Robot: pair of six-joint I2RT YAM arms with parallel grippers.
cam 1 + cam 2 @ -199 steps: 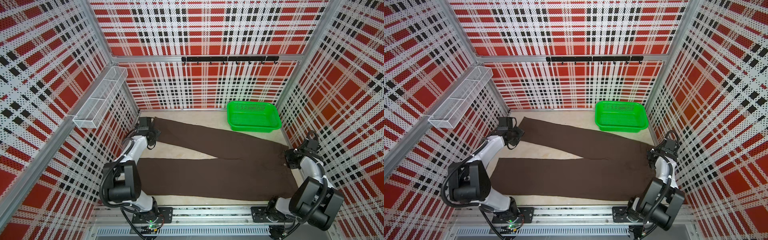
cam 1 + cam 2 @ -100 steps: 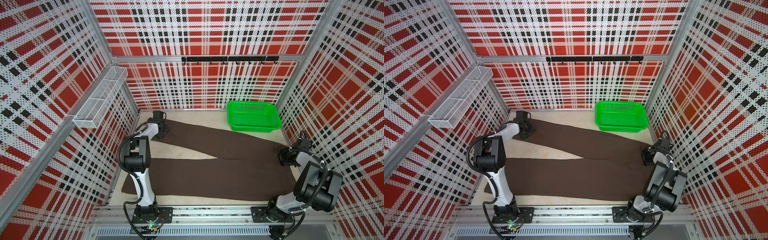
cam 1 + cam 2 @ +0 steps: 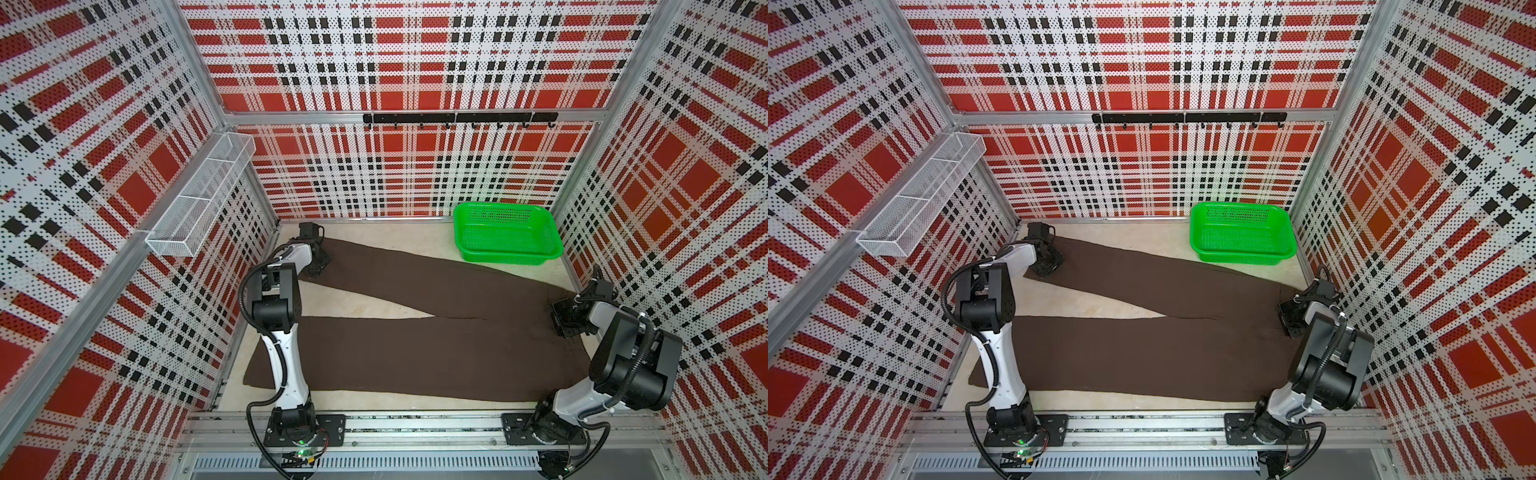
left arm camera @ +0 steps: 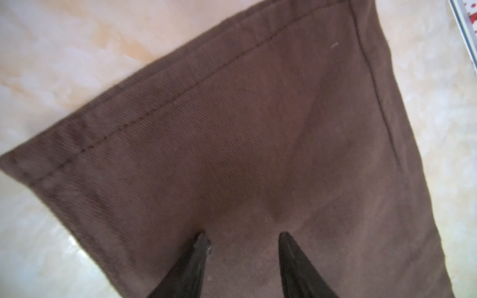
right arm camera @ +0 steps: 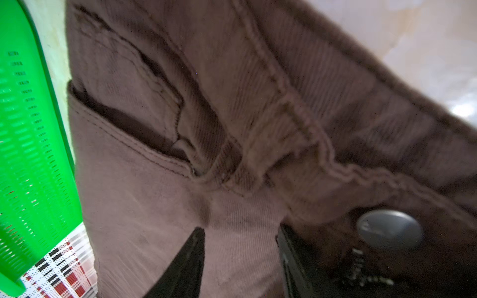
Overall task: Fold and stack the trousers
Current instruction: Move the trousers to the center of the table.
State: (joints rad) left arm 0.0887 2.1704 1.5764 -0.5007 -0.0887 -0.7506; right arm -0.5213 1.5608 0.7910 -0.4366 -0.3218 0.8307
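Trousers (image 3: pixel 415 357) of dark brown cloth lie flat. Your left gripper (image 4: pixel 243 233) is spread over a hem (image 4: pixel 129 123), and your right gripper (image 5: pixel 239 227) is spread over the waistband (image 5: pixel 296 116).

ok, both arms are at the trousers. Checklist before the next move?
1. Left tool over the far leg's hem: ok.
2. Right tool beside the waist button: ok.
3. Tools closed on cloth: not ok, both sets of jaws stand apart.
4. Trousers lying flat: ok.
5. Legs aligned for folding: not ok, splayed in a V.
6. Green basket clear of the cloth: ok, but very close.
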